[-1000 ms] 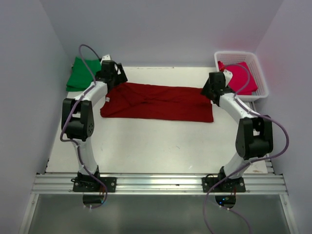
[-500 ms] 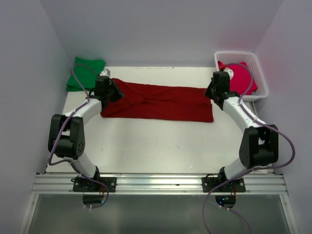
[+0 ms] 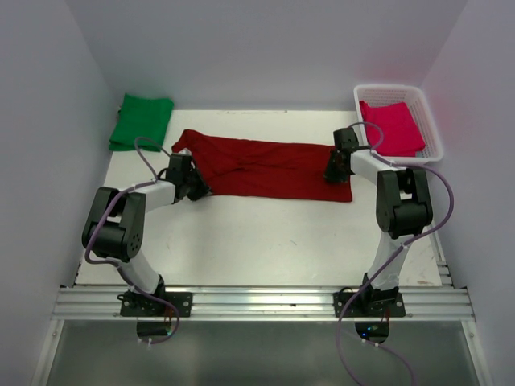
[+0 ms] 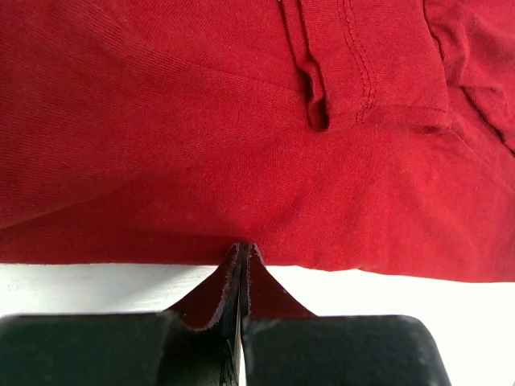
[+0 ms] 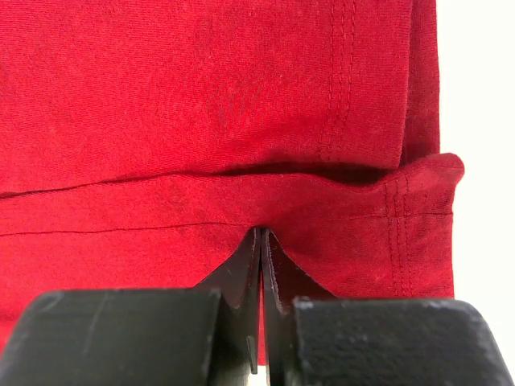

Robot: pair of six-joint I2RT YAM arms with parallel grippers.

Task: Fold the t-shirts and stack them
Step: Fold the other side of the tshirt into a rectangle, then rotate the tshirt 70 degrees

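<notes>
Spotter: Cloth is what you're handling: the maroon shirt [image 3: 265, 167] lies flat in a long strip on the table [image 3: 257, 233].
Lead: And the others, for your stack?
Spotter: Green shirt [image 3: 142, 121] sits folded beyond its far-left corner; pink shirt [image 3: 393, 126] lies in the basket [image 3: 430, 138] beyond its right end.
Lead: Your jaws?
Spotter: Both pressed together. Your left gripper [image 3: 195, 186] pinches its near edge at the left end; your right gripper [image 3: 332, 172] pinches the cloth inward of the hem, near the right end.
Lead: Expect it light and limp, I'd say. It'll sag between your grips, and thin layers can slide apart. Grip at hems, catch every layer, lift both ends evenly.
</notes>
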